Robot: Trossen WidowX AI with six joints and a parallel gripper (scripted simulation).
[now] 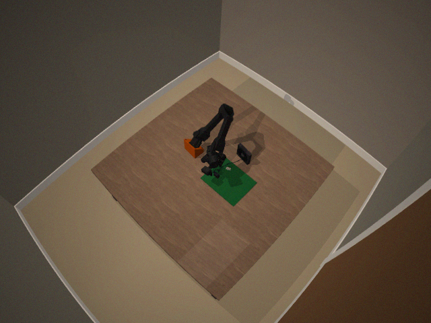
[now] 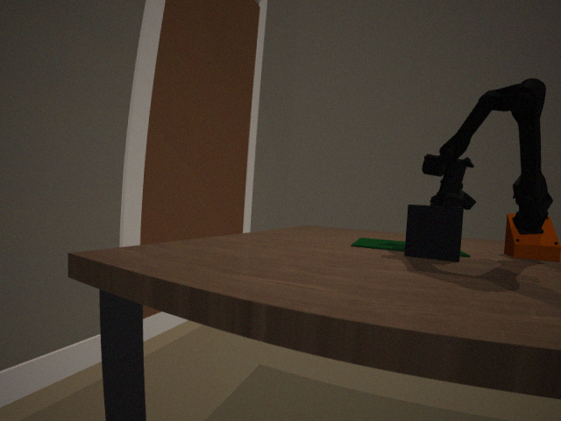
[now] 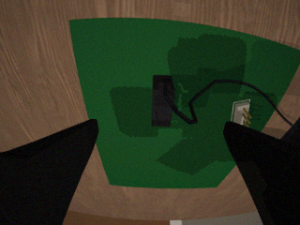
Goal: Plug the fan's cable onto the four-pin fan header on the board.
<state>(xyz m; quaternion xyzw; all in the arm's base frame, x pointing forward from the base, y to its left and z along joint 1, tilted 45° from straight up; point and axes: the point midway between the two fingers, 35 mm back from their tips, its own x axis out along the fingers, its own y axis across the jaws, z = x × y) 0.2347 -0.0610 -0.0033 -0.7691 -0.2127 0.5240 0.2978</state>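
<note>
My gripper (image 3: 163,127) is open and empty. It points down over the green board (image 1: 240,194) (image 2: 371,242) (image 3: 94,56); its fingertips are hidden behind the fan in the exterior view. The black plug (image 3: 162,100) (image 1: 216,174) lies on the board, between and a little beyond the fingertips in the wrist view. A thin black cable (image 3: 225,82) runs from it to the right, towards the fan (image 1: 244,153) (image 2: 433,233). The pale four-pin header (image 3: 241,112) (image 1: 228,168) stands near the board's right edge in the wrist view, just above the right fingertip, its lower end partly covered.
The fan stands upright on the wooden table (image 1: 156,173) (image 2: 272,272) beside the board. The orange arm base (image 1: 192,149) (image 2: 532,250) is on the board's other side. The cable arches above the header in the wrist view. Arm shadows darken parts of the board.
</note>
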